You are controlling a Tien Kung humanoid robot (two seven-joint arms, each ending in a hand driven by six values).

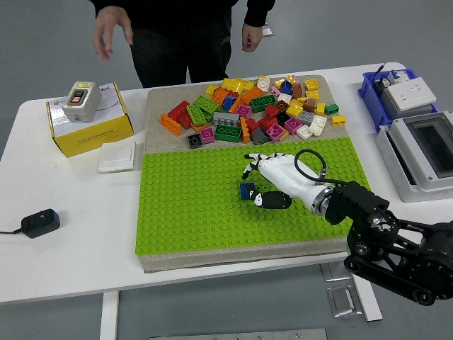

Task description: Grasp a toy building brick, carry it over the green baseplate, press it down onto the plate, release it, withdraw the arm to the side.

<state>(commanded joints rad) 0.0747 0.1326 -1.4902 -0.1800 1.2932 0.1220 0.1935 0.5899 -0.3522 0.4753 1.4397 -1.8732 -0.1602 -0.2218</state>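
Right robot hand (272,180) – white shell on a black arm coming in from the lower right – sits over the middle of the flat studded green baseplate (191,205). Fingers are spread and loose, nothing gripped. Small blue square toy brick (247,191) sits on the baseplate just left of the robot hand's thumb; can't tell if thumb and brick actually touch. Brick looks flat on the studs, not tilted.

Green baseplate lies on a beige felt-like mat (159,106) on the white table (64,234). Loose pile of mixed-colour plastic bricks (255,110) is on the far part of the mat, just beyond the baseplate's far edge.

Person in dark clothing stands at the far side – one hand (111,28) raised in the air at far left, the other hand (251,35) hanging above the far table edge. Neither touches the table.

Left of the mat: yellow cardboard box (88,127) with a grey switch unit (79,101) on top, white square wall-switch plate (117,157) just near of it, black power adapter (39,222) near the left edge. Right side: blue plastic bin (371,88) and a grey enclosure with clear lid (421,152).
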